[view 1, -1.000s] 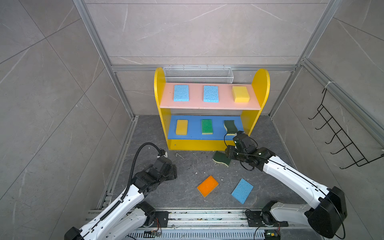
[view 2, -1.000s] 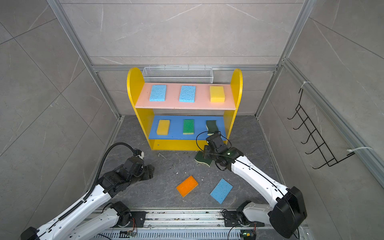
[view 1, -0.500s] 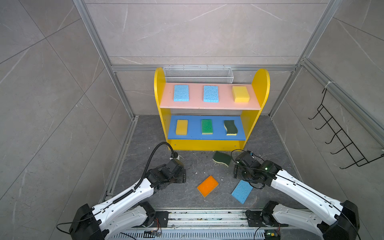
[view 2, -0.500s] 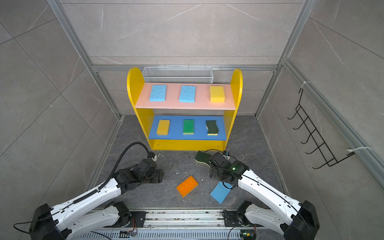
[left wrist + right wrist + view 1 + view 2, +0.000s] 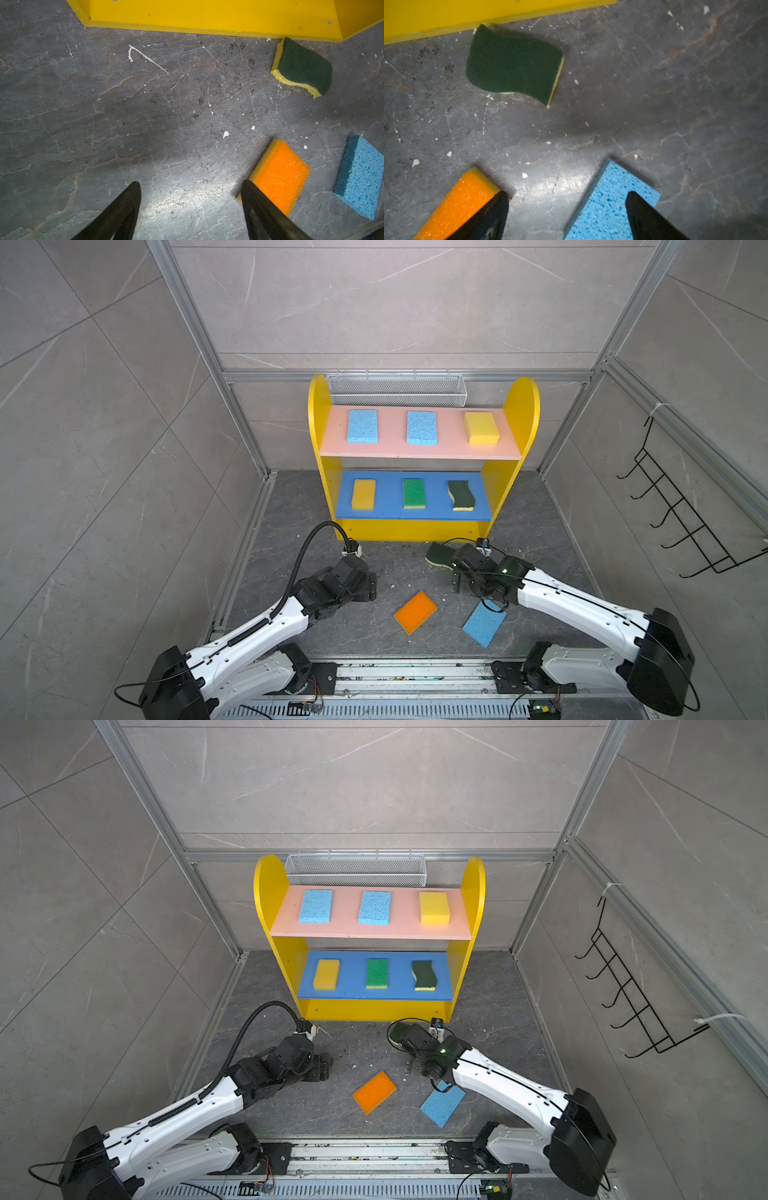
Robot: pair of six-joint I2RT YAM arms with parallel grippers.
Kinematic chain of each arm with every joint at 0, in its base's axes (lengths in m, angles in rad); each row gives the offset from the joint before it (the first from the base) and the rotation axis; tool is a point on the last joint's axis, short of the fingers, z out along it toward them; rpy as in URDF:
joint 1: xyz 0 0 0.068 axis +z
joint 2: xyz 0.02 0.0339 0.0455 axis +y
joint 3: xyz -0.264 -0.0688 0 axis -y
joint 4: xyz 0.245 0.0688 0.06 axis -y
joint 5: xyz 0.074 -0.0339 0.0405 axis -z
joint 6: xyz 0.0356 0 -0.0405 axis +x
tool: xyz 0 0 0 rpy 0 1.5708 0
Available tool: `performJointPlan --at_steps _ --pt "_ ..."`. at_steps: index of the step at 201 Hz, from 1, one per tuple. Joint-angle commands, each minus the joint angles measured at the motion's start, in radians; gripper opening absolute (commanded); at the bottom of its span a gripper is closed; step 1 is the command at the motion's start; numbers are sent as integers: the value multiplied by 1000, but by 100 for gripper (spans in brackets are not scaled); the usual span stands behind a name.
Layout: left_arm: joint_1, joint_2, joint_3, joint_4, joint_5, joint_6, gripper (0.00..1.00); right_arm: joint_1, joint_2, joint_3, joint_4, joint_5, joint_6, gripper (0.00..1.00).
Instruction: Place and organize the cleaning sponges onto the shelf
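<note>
Left gripper [image 5: 190, 182]: spread, empty, open grey floor [image 5: 145, 114] ahead. Right gripper [image 5: 566, 193]: spread, flanked by edges of orange rectangular sponge [image 5: 463, 197] and light-blue rectangular sponge [image 5: 608, 197].

Floor [image 5: 299, 506] bears shelf [image 5: 415, 529], orange sponge [image 5: 415, 611], blue sponge [image 5: 484, 624], wavy sponge [image 5: 435, 559].

Bench [image 5: 145, 116]: dark grey stone-look slab, matt with a dull sheen, veined. Light blue sponge [image 5: 361, 178]: open-pored foam (coarse cells). Orange sponge [image 5: 280, 172]: fine gritty face on yellow foam. Dark-green wavy sponge [image 5: 512, 64]: fibrous, rough scouring layer over yellow foam. Shelf [image 5: 207, 16]: smooth painted board, satin. Basket [image 5: 395, 389]: white wire mesh, metal.
</note>
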State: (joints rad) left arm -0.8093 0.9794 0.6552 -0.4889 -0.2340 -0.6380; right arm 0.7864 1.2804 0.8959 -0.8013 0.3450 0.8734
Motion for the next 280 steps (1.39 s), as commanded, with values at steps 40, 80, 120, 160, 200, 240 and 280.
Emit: performJointPlan --at_steps 40,80,120,160,200,240,280 --pt "-2 -64 -29 21 -42 -27 78 -177 153 19 278 -129 -208 92" --pt "-2 -52 -22 6 -64 -24 78 -201 259 45 381 -190 -257 91" --pt "-2 -55 -16 -7 -77 -27 78 -213 357 71 423 -211 -254 89" --pt "-2 -66 1 -41 -83 -30 78 -213 410 71 464 -267 -219 86" --pt "-2 -100 -4 -62 -96 -39 78 -201 385 37 509 -311 -172 83" --pt "-2 -129 -12 -81 -102 -55 77 -127 413 59 516 -339 -140 82" --pt "-2 -185 -25 -117 -107 -77 77 -33 451 90 510 -352 -90 80"
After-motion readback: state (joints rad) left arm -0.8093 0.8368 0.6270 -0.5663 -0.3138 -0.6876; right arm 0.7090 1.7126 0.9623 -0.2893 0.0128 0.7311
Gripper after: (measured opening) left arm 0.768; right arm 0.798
